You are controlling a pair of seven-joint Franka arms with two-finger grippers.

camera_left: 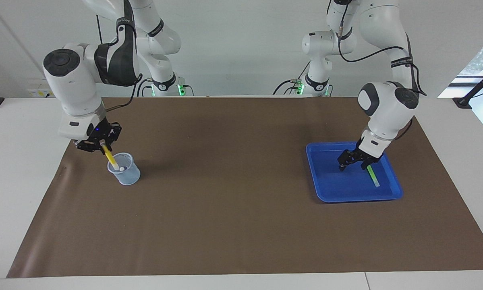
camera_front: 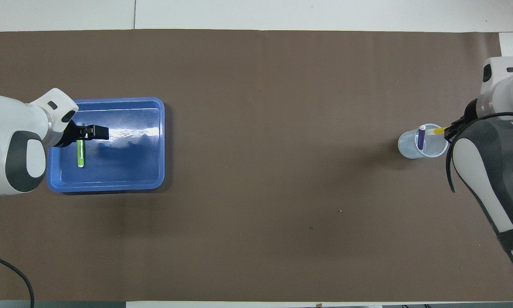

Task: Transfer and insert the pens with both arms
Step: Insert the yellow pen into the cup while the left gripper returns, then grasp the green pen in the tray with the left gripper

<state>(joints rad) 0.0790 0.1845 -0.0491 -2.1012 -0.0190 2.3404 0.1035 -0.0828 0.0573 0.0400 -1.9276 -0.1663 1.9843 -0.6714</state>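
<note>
While the right gripper point(camera_left: 103, 147), clamped on the yellow pen point(camera_left: 111, 158), lowers it into the cup point(camera_left: 124, 169) beside the purple pen point(camera_front: 421, 137), the left gripper point(camera_left: 353, 160) hangs spread over the green pen point(camera_left: 372, 174), last in the blue tray point(camera_left: 326, 189).

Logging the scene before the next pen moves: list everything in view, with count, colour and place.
brown mat: one, brown, covers most of the white table.
blue tray: one, blue, toward the left arm's end.
green pen: one, bright green, lying in the tray.
clear cup: one, clear bluish, upright toward the right arm's end.
purple pen: one, purple, standing in the cup.
yellow pen: one, yellow, tilted, its lower end inside the cup.
left pincer: one, black, open, over the tray beside the green pen.
right pincer: one, black, shut on the yellow pen, over the cup's rim.
</note>
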